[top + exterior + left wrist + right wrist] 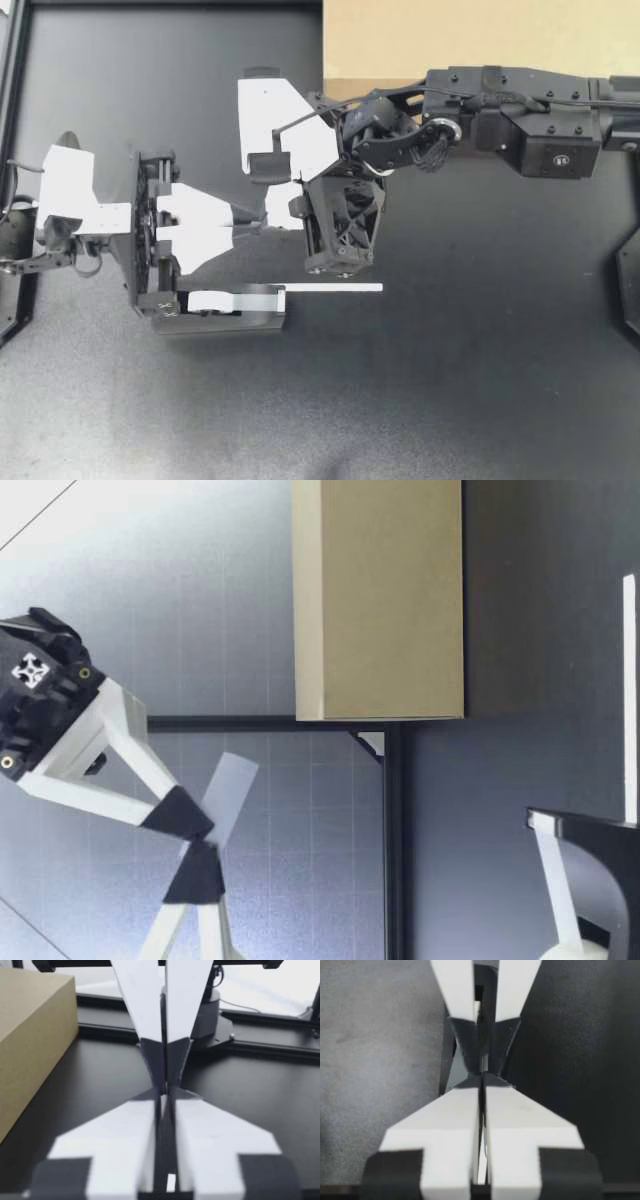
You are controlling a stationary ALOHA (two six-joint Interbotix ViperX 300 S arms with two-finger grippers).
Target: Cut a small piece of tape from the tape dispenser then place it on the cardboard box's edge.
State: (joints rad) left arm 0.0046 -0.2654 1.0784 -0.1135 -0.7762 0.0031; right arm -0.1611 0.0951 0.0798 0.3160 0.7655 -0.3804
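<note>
My left gripper (257, 227) and my right gripper (272, 212) meet tip to tip above the table. Both are shut on a short pale piece of tape (230, 790), which sticks up from between their dark pads. In the left wrist view, my left gripper (163, 1092) has its fingers pressed together, with the other gripper's fingers straight ahead. My right gripper (481, 1077) looks the same in its own view. The black tape dispenser (215, 312) stands just in front of my left gripper, with a long white strip (330, 289) reaching out from it. The cardboard box (450, 40) sits at the table's far side.
A black frame rail (392, 840) runs along the table's far edge beside the box (380, 600). The dispenser (590, 880) stands close to the low camera. Dark tabletop (480, 380) spreads out in front of my right arm.
</note>
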